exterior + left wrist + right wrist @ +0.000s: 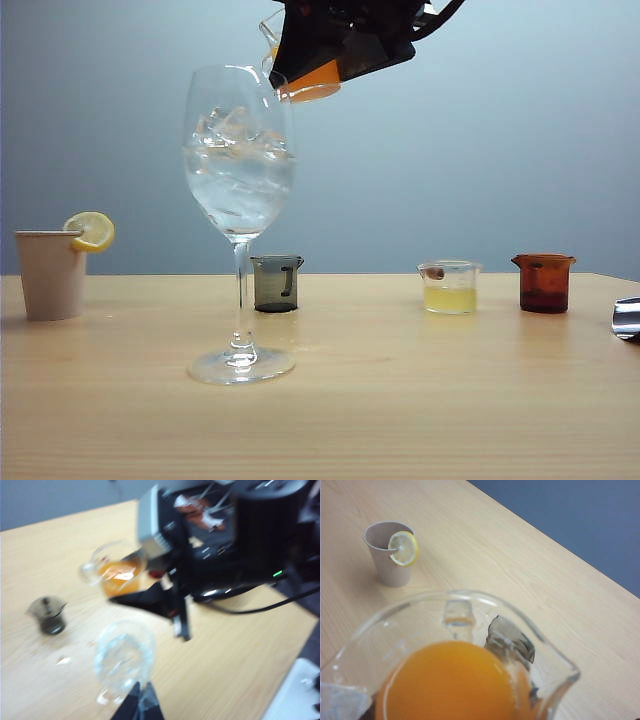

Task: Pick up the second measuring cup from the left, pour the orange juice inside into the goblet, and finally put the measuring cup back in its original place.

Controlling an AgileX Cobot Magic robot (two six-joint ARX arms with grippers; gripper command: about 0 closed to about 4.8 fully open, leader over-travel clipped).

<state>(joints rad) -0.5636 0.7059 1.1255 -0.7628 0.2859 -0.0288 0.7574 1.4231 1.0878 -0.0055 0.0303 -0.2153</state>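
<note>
I see my right hand [318, 62] clamped on the measuring cup [300, 78], tilted just above the goblet [239, 150] rim, orange juice [447, 682] inside, left hand [137, 706] closed and empty.

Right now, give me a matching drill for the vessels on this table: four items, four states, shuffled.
Items:
1. measuring cup
2. goblet
3. paper cup
4. smoky grey cup

States:
A. standing on the table behind the goblet's stem
B. lemon slice on its rim
C. tilted above the goblet's rim in the right pincer, orange juice inside
D. upright, bowl holding ice and clear liquid

Pairs: 1-C, 2-D, 3-B, 4-A
</note>
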